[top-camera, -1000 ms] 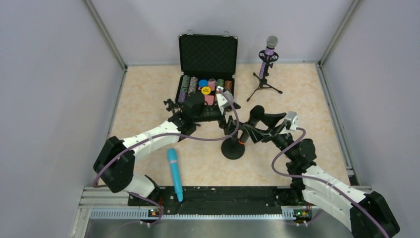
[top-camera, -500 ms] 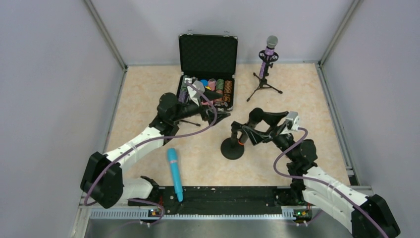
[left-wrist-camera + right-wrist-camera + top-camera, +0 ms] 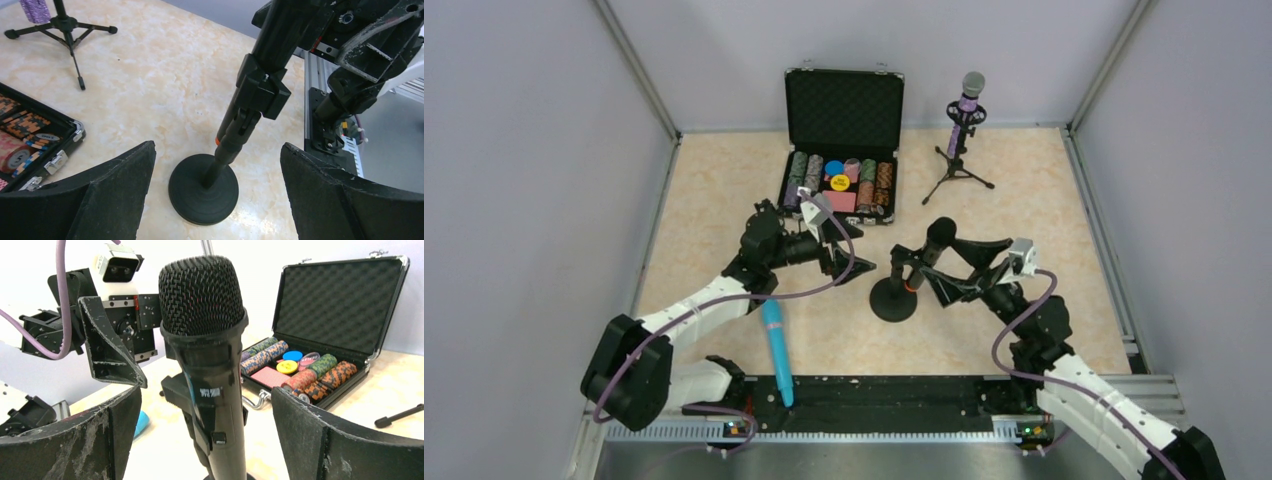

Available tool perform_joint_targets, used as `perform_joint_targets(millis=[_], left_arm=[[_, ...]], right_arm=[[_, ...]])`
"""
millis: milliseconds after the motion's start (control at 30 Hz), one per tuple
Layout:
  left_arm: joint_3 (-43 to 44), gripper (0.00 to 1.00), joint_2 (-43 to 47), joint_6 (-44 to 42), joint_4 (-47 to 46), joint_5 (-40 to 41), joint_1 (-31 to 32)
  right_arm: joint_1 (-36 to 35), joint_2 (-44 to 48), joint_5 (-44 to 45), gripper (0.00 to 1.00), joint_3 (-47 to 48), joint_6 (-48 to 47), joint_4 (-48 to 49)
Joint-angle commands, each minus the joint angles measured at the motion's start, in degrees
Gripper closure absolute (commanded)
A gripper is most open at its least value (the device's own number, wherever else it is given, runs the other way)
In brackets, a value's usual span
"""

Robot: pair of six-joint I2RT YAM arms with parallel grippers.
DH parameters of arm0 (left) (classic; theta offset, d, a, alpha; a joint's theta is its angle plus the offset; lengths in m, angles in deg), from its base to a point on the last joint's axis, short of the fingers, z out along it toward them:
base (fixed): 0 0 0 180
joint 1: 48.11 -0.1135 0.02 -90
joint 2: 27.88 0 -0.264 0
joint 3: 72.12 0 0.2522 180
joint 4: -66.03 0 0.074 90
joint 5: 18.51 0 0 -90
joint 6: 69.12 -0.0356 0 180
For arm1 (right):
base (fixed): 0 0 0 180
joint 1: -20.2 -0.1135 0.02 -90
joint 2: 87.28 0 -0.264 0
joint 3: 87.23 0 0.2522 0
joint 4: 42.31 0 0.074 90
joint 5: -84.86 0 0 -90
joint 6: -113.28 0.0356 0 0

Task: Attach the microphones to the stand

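Black microphone (image 3: pixel 205 340) stands clipped in the stand (image 3: pixel 203 187), right between the right gripper's (image 3: pixel 202 400) wide-apart fingers, touching neither. Left gripper (image 3: pixel 217 146), fingers apart too, faces the stand.

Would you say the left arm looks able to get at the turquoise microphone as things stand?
Probably yes: the turquoise microphone lies bare near the left arm, and the left gripper is open. The arm would have to fold back, as its forearm crosses the microphone's far end.
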State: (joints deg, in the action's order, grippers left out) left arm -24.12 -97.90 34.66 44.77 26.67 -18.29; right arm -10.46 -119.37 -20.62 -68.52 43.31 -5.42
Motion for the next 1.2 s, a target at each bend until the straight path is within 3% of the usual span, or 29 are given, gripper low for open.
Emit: perform_joint_targets(millis=[0, 433, 700, 1167], left_arm=[[-1.5, 0.01, -1.7, -0.6, -4.2, -5.0, -0.2], [-0.7, 0.01, -14.8, 4.6, -22.6, -12.4, 0.6], [2.1, 0.02, -20.0, 5.8, -28.9, -12.3, 2.5], [6.8, 0.12, -26.6, 8.2, -33.9, -13.1, 5.5]], right_arm=[[-0.7, 5.3, 1.1, 0.03, -2.2, 4.3, -4.6], [-0.6, 18.9, 8.5, 0.03, -7.3, 8.4, -17.2], [-0.6, 19.3, 9.6, 0.03, -7.8, 9.3, -17.7], [-0.6, 19.3, 10.9, 0.03, -7.3, 9.2, -18.5]])
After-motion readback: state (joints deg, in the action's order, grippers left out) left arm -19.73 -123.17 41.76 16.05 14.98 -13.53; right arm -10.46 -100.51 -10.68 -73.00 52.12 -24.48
